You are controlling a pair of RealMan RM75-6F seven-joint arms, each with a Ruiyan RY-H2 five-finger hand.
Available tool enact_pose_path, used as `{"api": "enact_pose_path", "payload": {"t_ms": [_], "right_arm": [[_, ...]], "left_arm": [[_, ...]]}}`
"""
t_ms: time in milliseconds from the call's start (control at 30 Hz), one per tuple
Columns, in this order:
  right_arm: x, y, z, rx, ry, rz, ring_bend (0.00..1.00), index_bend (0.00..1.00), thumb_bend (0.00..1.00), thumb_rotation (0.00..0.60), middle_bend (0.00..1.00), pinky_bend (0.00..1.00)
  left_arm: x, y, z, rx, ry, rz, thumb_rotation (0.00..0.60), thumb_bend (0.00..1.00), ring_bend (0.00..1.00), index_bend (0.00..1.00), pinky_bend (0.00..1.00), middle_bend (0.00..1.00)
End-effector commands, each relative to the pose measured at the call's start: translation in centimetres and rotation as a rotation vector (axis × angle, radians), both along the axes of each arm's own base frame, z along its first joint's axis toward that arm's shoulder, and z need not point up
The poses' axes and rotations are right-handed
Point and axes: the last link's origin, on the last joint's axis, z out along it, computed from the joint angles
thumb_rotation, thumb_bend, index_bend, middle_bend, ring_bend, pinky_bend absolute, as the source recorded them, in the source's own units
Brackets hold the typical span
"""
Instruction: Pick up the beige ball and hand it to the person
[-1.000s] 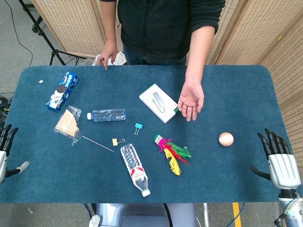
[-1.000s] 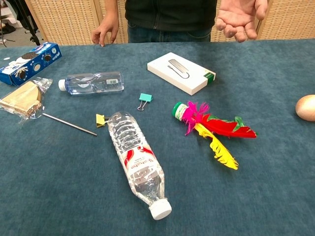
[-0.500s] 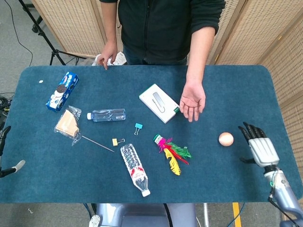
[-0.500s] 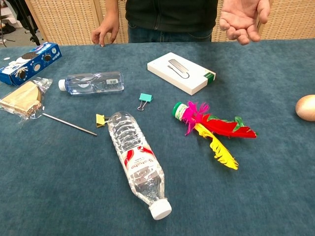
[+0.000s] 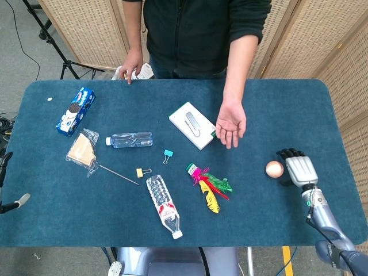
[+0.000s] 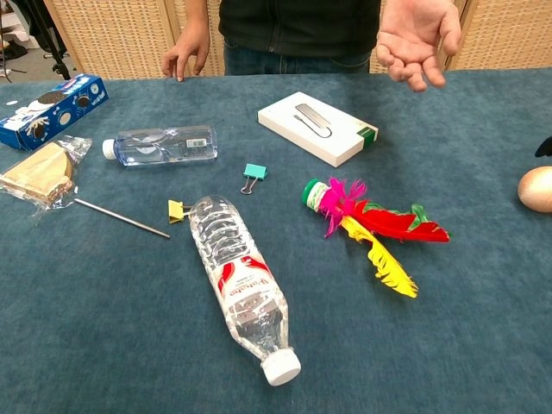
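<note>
The beige ball (image 5: 274, 169) lies on the blue table at the right, also at the right edge of the chest view as the ball (image 6: 536, 189). My right hand (image 5: 295, 170) sits just right of it, fingers spread and close to the ball, holding nothing. The person's open palm (image 5: 231, 126) hovers over the table, up and left of the ball, and shows as the palm (image 6: 412, 39) in the chest view. Of my left hand (image 5: 7, 190) only dark fingertips show at the left edge, holding nothing.
A feather shuttlecock (image 5: 209, 184) lies left of the ball. A white box (image 5: 192, 125), two water bottles (image 5: 163, 205) (image 5: 130, 139), binder clips (image 5: 168, 154), a metal rod (image 5: 118, 174), a snack bag (image 5: 81, 150) and a cookie box (image 5: 75, 110) fill the middle and left.
My right hand has moved up and left from the table's right edge to right beside the ball. The person's palm shifted slightly. The left hand has barely moved at the left edge.
</note>
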Motion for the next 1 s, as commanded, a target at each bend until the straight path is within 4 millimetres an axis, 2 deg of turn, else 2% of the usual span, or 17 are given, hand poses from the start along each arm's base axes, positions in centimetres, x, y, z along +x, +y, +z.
{"api": "enact_pose_path", "payload": {"t_ms": [33, 100, 200, 400, 500, 633, 700, 767, 867, 1000], "right_arm": [[0.1, -0.3, -0.4, -0.014, -0.003, 0.009, 0.32, 0.33, 0.06, 0.600, 0.37, 0.36], [0.2, -0.5, -0.6, -0.029, -0.012, 0.022, 0.41, 0.44, 0.12, 0.600, 0.47, 0.44], [0.2, -0.5, -0.8, -0.054, -0.028, 0.049, 0.48, 0.53, 0.20, 0.600, 0.55, 0.47], [0.4, -0.2, -0.3, -0.078, -0.071, 0.084, 0.52, 0.57, 0.32, 0.600, 0.60, 0.48], [1.8, 0.4, 1.2, -0.121, -0.148, 0.143, 0.52, 0.57, 0.36, 0.600, 0.61, 0.48], [5.0, 1.3, 4.2, -0.177, -0.262, 0.223, 0.52, 0.57, 0.37, 0.600, 0.61, 0.48], [6.5, 1.6, 5.2, -0.199, -0.303, 0.257, 0.53, 0.57, 0.42, 0.600, 0.62, 0.48], [8.9, 1.8, 6.6, -0.224, -0.370, 0.306, 0.53, 0.57, 0.46, 0.600, 0.62, 0.48], [11.6, 1.7, 7.7, -0.243, -0.401, 0.355, 0.53, 0.57, 0.49, 0.600, 0.63, 0.48], [15.4, 1.1, 8.0, -0.236, -0.428, 0.400, 0.53, 0.57, 0.49, 0.600, 0.63, 0.48]], "left_arm": [[0.0, 0.0, 0.0, -0.001, 0.000, 0.000, 0.600, 0.00, 0.00, 0.00, 0.00, 0.00], [0.0, 0.0, -0.1, -0.003, 0.000, 0.002, 0.600, 0.00, 0.00, 0.00, 0.00, 0.00], [0.0, 0.1, -0.3, -0.010, 0.002, 0.002, 0.600, 0.00, 0.00, 0.00, 0.00, 0.00], [0.0, 0.0, -0.2, -0.008, -0.001, 0.001, 0.600, 0.00, 0.00, 0.00, 0.00, 0.00], [0.0, 0.1, -0.1, -0.007, -0.006, 0.003, 0.600, 0.00, 0.00, 0.00, 0.00, 0.00], [-0.1, 0.0, 0.0, -0.007, -0.012, 0.004, 0.600, 0.00, 0.00, 0.00, 0.00, 0.00], [-0.1, 0.0, 0.1, -0.006, -0.016, 0.004, 0.600, 0.00, 0.00, 0.00, 0.00, 0.00], [-0.1, 0.0, 0.2, -0.005, -0.019, 0.004, 0.600, 0.00, 0.00, 0.00, 0.00, 0.00], [-0.2, 0.0, 0.2, -0.013, -0.019, 0.005, 0.600, 0.00, 0.00, 0.00, 0.00, 0.00], [-0.1, 0.0, 0.2, -0.016, -0.019, 0.004, 0.600, 0.00, 0.00, 0.00, 0.00, 0.00]]}}
